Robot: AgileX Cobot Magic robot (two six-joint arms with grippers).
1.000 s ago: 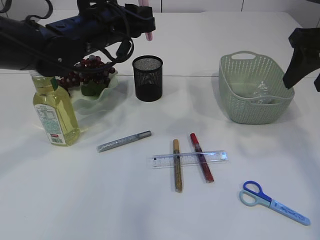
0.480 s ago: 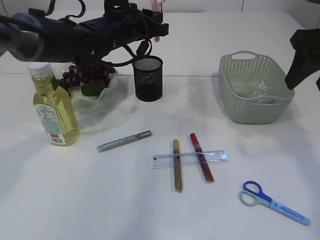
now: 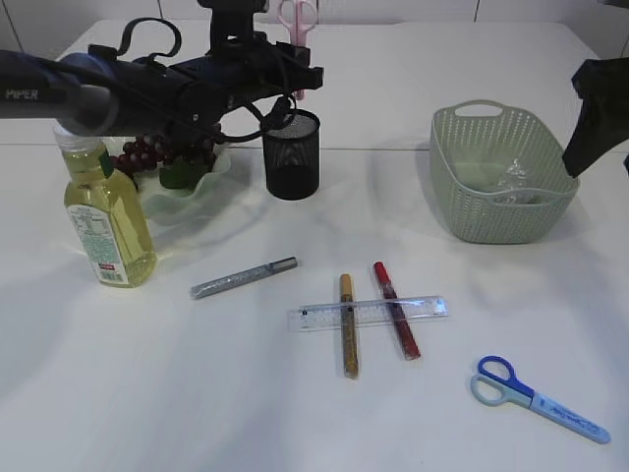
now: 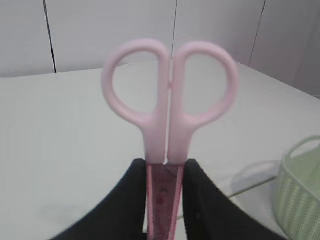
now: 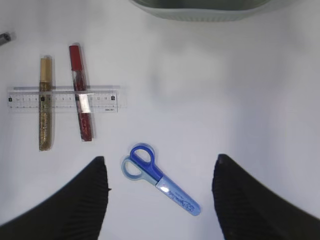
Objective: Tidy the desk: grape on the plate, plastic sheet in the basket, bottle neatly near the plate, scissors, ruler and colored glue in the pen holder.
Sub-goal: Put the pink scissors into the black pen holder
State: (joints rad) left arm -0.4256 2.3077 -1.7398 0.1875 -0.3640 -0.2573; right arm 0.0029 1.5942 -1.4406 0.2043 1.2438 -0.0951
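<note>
Scissors with pink handles (image 4: 170,97) are clamped blade-first between the left jaws, handles sticking out past the tips; that grip is only really seen in the left wrist view. From the exterior view the pink loops (image 3: 297,18) are spotted poking up above the left gripper (image 3: 290,74) and the tip below it, right over the black mesh pen holder (image 3: 292,152). The blades are not yet inside the holder.

Right jaws are held wide apart with nothing between them, as shown by the right wrist view, where the right gripper (image 5: 160,200) is hung over the blue scissors (image 5: 159,177) lying flat on the tabletop (image 5: 240,110). In the exterior view only a dark chunk of that arm is seen at the right edge.

Clear ruler (image 3: 369,312) is laid across the gold glue stick (image 3: 348,324) and the red glue stick (image 3: 395,309); a silver glue stick (image 3: 244,277) is off to the left. Grapes (image 3: 147,152) are seen on the green plate (image 3: 192,192), with the bottle (image 3: 106,221) just beside it. Something crinkly and clear (image 3: 511,182) is seen in the basket (image 3: 501,221), only from the exterior view.
</note>
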